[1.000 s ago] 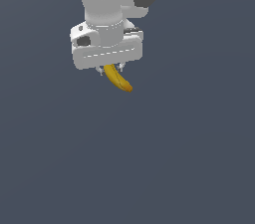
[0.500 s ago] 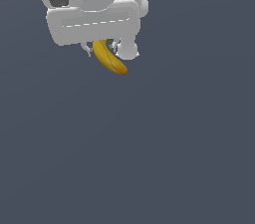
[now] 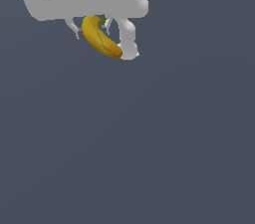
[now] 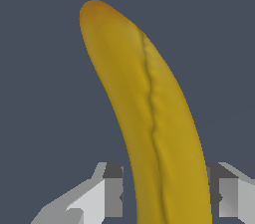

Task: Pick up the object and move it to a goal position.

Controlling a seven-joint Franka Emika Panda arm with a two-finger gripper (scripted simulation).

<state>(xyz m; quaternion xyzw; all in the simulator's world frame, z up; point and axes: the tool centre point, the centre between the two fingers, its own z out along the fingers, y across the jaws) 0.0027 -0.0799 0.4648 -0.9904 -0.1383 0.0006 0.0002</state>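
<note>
Banana [image 3: 101,37] pinched near its stem end between the jaws of my gripper [image 3: 102,33], now carried from upper centre to the upper left of the frame, so transport toward the unseen goal looks under way.

**Matt skin, smooth shell**

The banana [image 4: 149,118] shows a matt yellow peel, faintly mottled, with a rough dark crease along it. The gripper [image 3: 102,34] looks like smooth white plastic, softly sheened, with darker grey fingertips [image 4: 113,190].

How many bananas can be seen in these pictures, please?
1. The banana hangs between the fingers of the gripper, orange-brown tip pointing down toward the exterior view's right. No other appears.
</note>
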